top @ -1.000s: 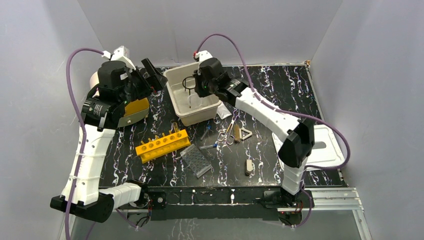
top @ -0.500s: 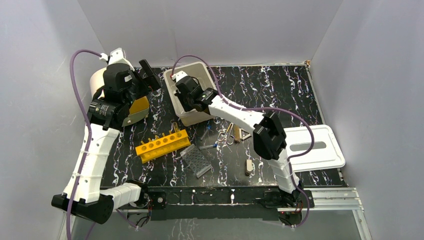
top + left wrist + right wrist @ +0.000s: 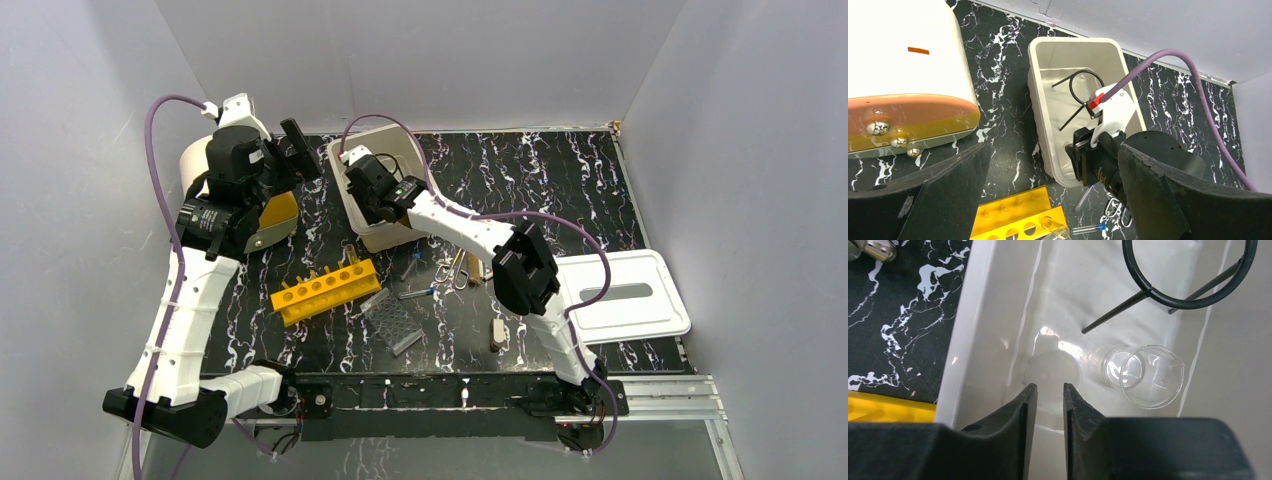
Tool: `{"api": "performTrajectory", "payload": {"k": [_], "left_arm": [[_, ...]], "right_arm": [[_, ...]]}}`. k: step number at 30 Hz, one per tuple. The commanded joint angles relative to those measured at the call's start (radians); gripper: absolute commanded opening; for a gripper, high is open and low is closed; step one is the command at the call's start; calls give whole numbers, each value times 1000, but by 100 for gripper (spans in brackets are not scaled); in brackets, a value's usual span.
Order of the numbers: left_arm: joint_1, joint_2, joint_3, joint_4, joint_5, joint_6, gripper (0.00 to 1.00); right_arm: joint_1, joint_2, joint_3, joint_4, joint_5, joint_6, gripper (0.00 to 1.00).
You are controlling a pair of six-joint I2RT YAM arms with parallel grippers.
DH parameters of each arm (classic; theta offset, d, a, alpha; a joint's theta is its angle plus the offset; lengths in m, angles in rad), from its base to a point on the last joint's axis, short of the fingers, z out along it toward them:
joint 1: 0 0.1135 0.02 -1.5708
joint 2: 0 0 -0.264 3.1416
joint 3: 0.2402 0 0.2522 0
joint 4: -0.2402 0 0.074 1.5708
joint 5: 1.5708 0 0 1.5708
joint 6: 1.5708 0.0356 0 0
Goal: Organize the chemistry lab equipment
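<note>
I am holding my right hand [image 3: 1049, 388] low inside the tub [image 3: 973, 315], fingers parted a little and gripping nothing, with the clear beaker dead ahead at my fingertips. My left hand [image 3: 303, 152] is hanging wide open beside the tub, farther off. Only my right wrist view is showing the beaker; from above, my arm is covering it.

Black marble table [image 3: 540, 170]; tub [image 3: 1040, 140], yellow rack [image 3: 325, 290], white lid [image 3: 650, 312] atop
</note>
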Motion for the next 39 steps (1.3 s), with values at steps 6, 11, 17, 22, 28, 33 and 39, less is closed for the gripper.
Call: {"api": "performTrajectory", "payload": {"k": [6, 11, 17, 22, 28, 33, 39], "left_arm": [[-18, -35, -2, 14, -38, 45, 98], [-18, -34, 0, 18, -29, 42, 98], [-19, -26, 14, 23, 8, 51, 98], [-19, -33, 10, 38, 41, 67, 98], [-30, -20, 0, 74, 128, 112, 98], [-54, 23, 20, 89, 139, 126, 98], [-72, 56, 29, 94, 153, 126, 98]], "right_arm": [[7, -34, 143, -57, -12, 80, 46], [6, -59, 226, -110, -5, 90, 52], [-12, -162, 206, -100, -18, 107, 59], [-77, -316, 41, -94, 10, 141, 61], [-203, -548, -235, -71, 62, 224, 64], [-339, -629, -412, -117, 33, 358, 66], [-469, -586, -575, -98, -132, 432, 71]]}}
